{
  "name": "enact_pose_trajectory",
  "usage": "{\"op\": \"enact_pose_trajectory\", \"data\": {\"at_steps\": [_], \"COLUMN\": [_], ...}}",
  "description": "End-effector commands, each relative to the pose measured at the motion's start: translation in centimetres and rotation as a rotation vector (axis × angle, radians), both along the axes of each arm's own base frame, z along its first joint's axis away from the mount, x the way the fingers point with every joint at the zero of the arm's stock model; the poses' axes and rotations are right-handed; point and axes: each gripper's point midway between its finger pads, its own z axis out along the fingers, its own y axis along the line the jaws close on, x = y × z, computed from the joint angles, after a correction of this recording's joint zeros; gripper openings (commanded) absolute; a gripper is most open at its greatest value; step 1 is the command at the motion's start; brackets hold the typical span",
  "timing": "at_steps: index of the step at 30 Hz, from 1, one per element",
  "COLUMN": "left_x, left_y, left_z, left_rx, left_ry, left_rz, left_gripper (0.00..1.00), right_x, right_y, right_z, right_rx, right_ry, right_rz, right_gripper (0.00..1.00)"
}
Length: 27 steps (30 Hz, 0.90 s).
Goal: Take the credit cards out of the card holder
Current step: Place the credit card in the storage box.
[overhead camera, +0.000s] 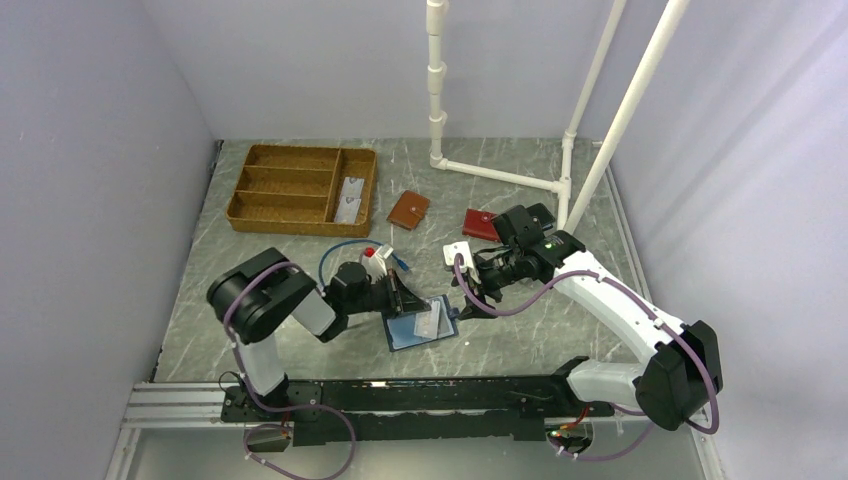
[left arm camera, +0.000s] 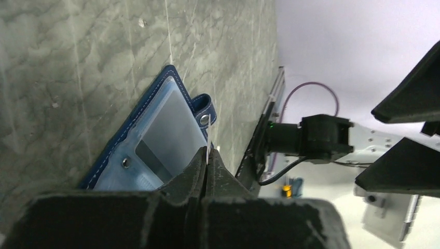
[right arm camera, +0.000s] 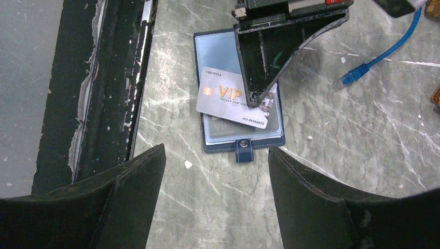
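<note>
The pale grey credit card (right arm camera: pixel 223 96) reads "VIP" in gold letters, with "NO 88888888" printed small beneath.

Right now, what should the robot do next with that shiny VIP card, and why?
Probably the left gripper should lift the silver VIP card and carry it sideways, clear of the card holder. Its fingers are shut on the card's edge, and the card lies crooked across the open holder, not flat on the table. The right gripper hangs open above, holding nothing.

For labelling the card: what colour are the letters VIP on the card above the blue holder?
Orange-gold, on a silver-grey card; the right wrist view shows it best.
</note>
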Motion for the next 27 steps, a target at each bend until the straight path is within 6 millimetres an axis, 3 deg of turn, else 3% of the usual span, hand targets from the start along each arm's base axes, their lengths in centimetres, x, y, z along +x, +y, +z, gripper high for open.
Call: {"op": "enact_pose_trajectory", "data": {"at_steps": [1,6,12,27], "left_x": [0.7,1.9,5.4,17.3], "left_y": [0.8,2.1,5.6,12.9], "left_z": [0.2,1.8,4.4,9.6], "left_rx": [0.139,0.207,0.203,0.42], "left_ry": [-0.164,-0.228,-0.247,-0.358], "left_rz": [-0.056,-0.089,-0.057,0.204], "left_gripper": [0.0,0.0,0.0,0.0], "right_x": [0.5,0.6,0.9,1.8], "right_y": [0.7,0.7,0.7,0.7], "right_z": [1.6,1.5,1.6,1.4], "right_rx": [0.051,0.049,0.049,0.042], "right_ry": [-0.034,-0.035,-0.037,-0.048], "right_rz": [0.014,0.008,-0.01,-0.056], "right_gripper": [0.75,0.75,0.75,0.75]}}
